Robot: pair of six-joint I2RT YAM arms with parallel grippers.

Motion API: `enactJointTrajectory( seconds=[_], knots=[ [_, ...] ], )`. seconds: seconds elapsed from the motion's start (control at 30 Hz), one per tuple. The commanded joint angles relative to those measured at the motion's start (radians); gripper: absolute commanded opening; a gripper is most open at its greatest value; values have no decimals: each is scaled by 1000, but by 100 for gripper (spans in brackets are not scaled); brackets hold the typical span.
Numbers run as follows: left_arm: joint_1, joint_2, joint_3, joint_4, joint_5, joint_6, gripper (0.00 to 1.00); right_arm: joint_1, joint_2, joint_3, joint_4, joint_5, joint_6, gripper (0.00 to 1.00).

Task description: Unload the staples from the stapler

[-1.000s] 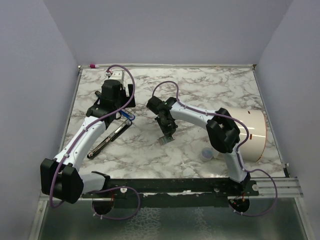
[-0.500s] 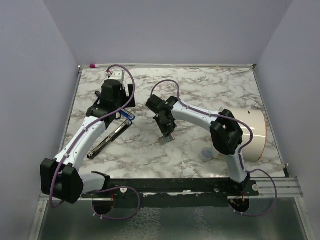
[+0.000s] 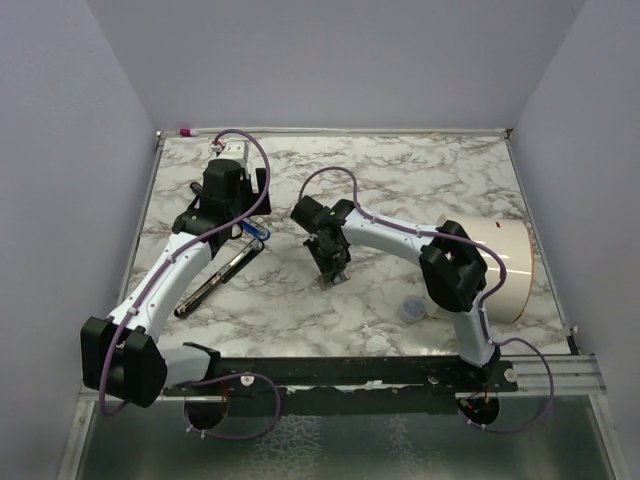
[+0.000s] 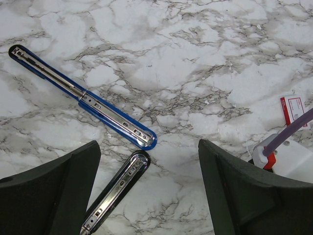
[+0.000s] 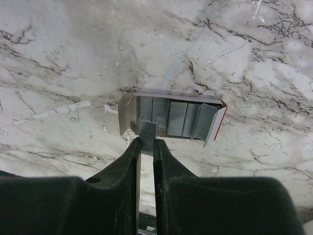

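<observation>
Placement looks like the step in hand: the right gripper (image 5: 146, 147) has its fingers pinched almost together on a short silvery strip of staples (image 5: 147, 133), held at the near wall of a small cardboard staple box (image 5: 125, 113) that lies on the marble table (image 5: 254, 58) with more strips packed side by side inside. Whether the strip already rests in the box or hangs just above its edge cannot be told. The two staplers, which read as the long blue tool and the long black one with their silvery channels facing up, lie well apart to the left. The left gripper (image 4: 148, 143) hangs directly over them with its fingers wide apart and nothing between them. To do the step well, the right arm would likely carry the strip a little farther over the wall, turn it parallel to the packed strips and lower it until it is inside the walls before parting the fingers. The release should be small and slow, followed by a straight lift, since the strip is thin and could cling or topple. The box looks light, so any sideways push against its wall or the raised flap (image 5: 215, 125) could slide or tip it.
</observation>
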Motion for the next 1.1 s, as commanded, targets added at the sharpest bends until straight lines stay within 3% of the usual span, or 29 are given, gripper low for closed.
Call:
enactJointTrajectory(
  seconds=[0.0,0.73,1.07],
  knots=[
    [6,-5,23,15,26,-6,84,6,-3,-8,28,-7,14,12],
    [6,-5,21,14,28,-6,84,6,-8,-2,35,17,7,16],
    [6,-11,19,17,27,-5,84,-40,-62,-79,142,-75,13,20]
  ],
)
